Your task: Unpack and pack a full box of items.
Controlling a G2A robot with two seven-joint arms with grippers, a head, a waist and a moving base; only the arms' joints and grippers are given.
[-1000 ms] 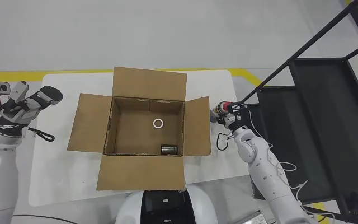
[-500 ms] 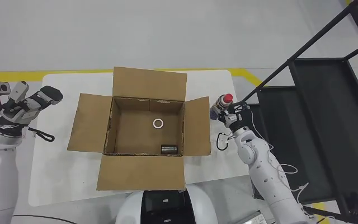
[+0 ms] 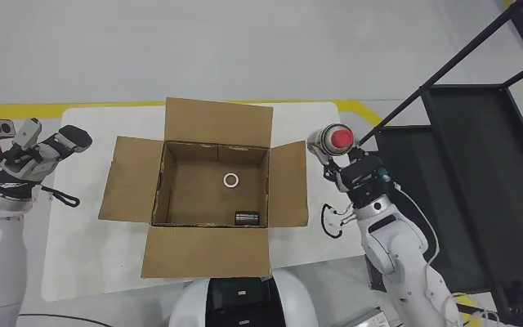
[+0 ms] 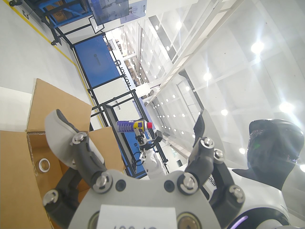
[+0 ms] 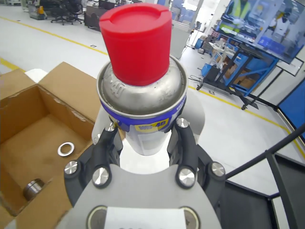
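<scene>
Up goes my right gripper [image 5: 143, 132], raising the spray can [image 3: 334, 138] beside the right flap of the box [image 3: 219, 123], clamped tight on its body. Left gripper [image 4: 126, 125] hangs wide open, empty, beyond the opposite flap. Swinging across too low, I'd clip that flap.

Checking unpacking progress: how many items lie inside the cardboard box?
2: a ring at the box floor's middle, a metal cylinder by the wall nearest the robot. Corners could hide more.
</scene>
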